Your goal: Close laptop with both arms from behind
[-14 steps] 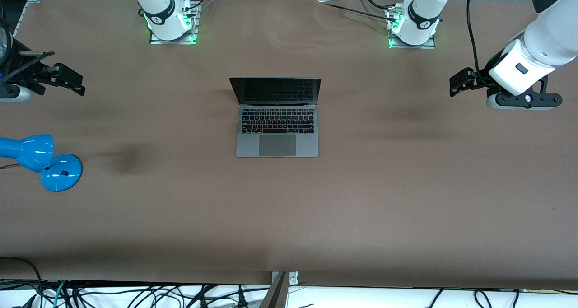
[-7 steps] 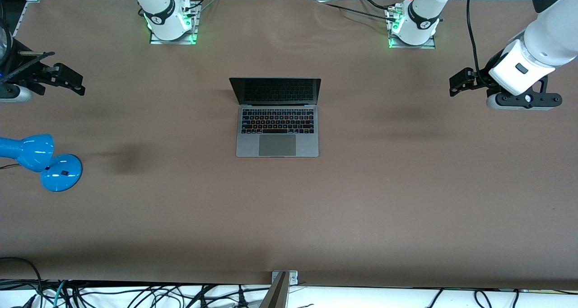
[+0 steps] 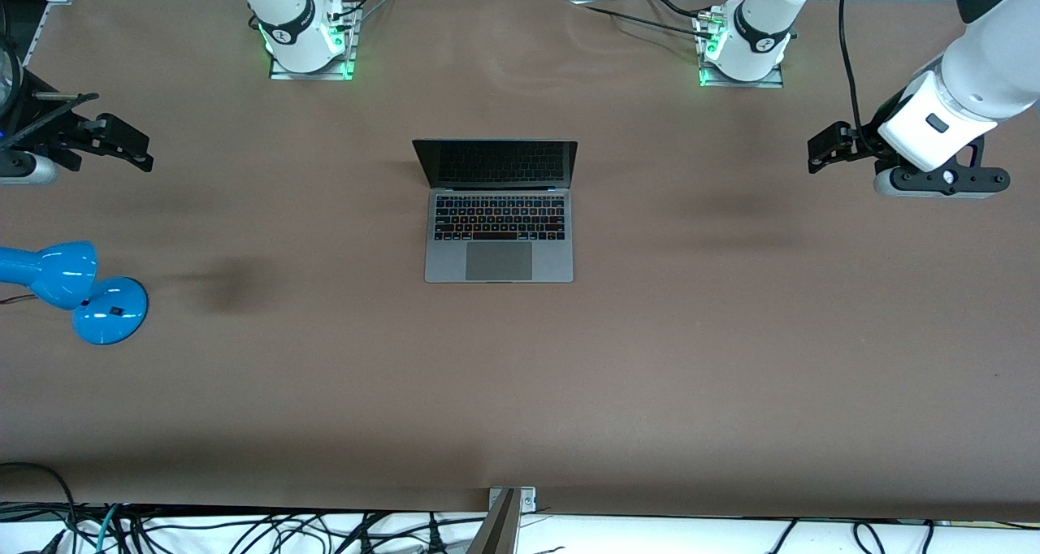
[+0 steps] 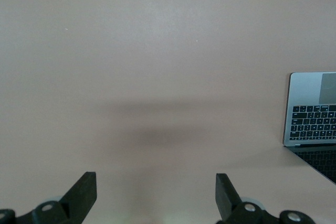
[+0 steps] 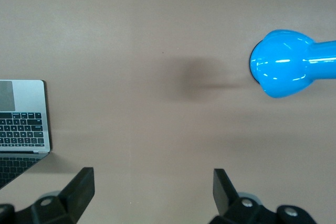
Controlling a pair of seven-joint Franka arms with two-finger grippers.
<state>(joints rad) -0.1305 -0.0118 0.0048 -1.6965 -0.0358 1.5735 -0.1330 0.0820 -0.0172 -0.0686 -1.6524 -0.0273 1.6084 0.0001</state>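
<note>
Laptop [image 3: 499, 213] is sitting open near the middle of the brown table [image 3: 731, 335], its dark screen standing up toward the robots' bases and its keyboard and trackpad lying nearer the front camera. Both grippers are hanging well apart from it, one at each end of the table. The left gripper [image 4: 156, 195] is hovering over bare tabletop toward the left arm's end, its fingers spread wide and gripping nothing. The right gripper [image 5: 153, 191] is hovering over the right arm's end, likewise spread wide with nothing between its fingers. A blue desk lamp [image 3: 73, 290] is resting at that same end, nearer the front camera than the laptop's screen.
</note>
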